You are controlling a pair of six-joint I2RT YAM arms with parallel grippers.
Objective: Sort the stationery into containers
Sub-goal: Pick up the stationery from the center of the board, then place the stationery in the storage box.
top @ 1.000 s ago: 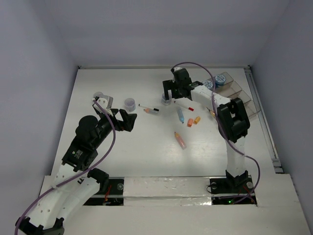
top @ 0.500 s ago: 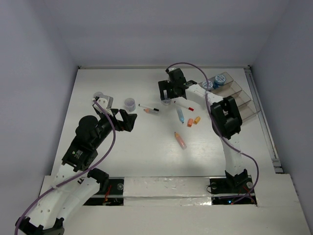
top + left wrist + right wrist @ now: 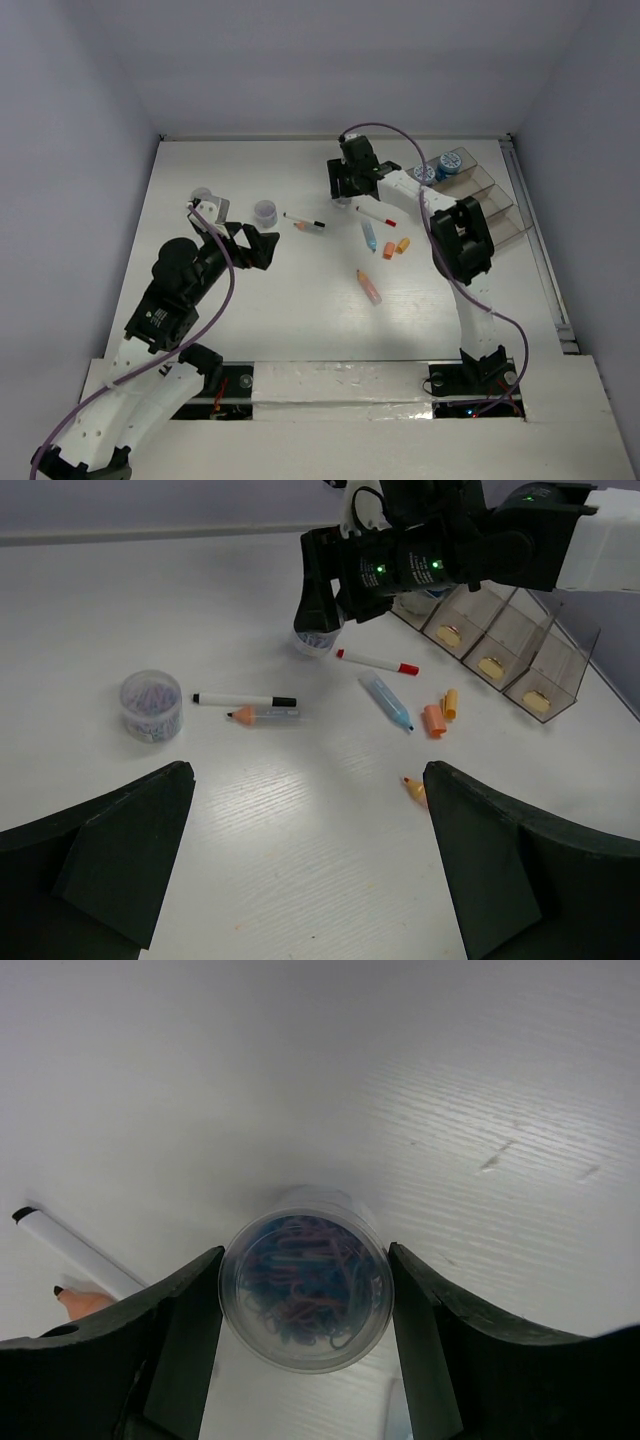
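Stationery lies mostly loose on the worktop [image 3: 300, 325]. The piece I am working is a clear paper-clip jar [image 3: 305, 1290] standing upright at the far middle, well apart from the organiser tray [image 3: 560, 670] on the right. My right hand [image 3: 344, 192] is down over the jar. In its wrist view both fingers [image 3: 190, 1330] lie against the jar's sides with no gap I can see, so I read it as clamped on the jar, which looks to be resting on the surface. My left hand [image 3: 310, 820] hangs over the left side, fingers wide apart and holding nothing, with a second jar [image 3: 150, 705] just ahead of it.

I judge this to be the grasp step for one jar, with much left to sort. A red-capped pen [image 3: 378, 662], a black-capped pen [image 3: 243, 699], a pencil [image 3: 265, 715], a blue stick [image 3: 387, 701], two orange sticks [image 3: 433, 720] and a pink stick [image 3: 369, 287] lie scattered between the arms. Two blue-lidded jars [image 3: 434, 170] already sit at the tray's far end.

The next move calls for a straight lift with the jar kept upright, since its smooth round wall may slip. The red-capped pen lies just beside it, so I would clear that before carrying right and lowering near the other two jars.
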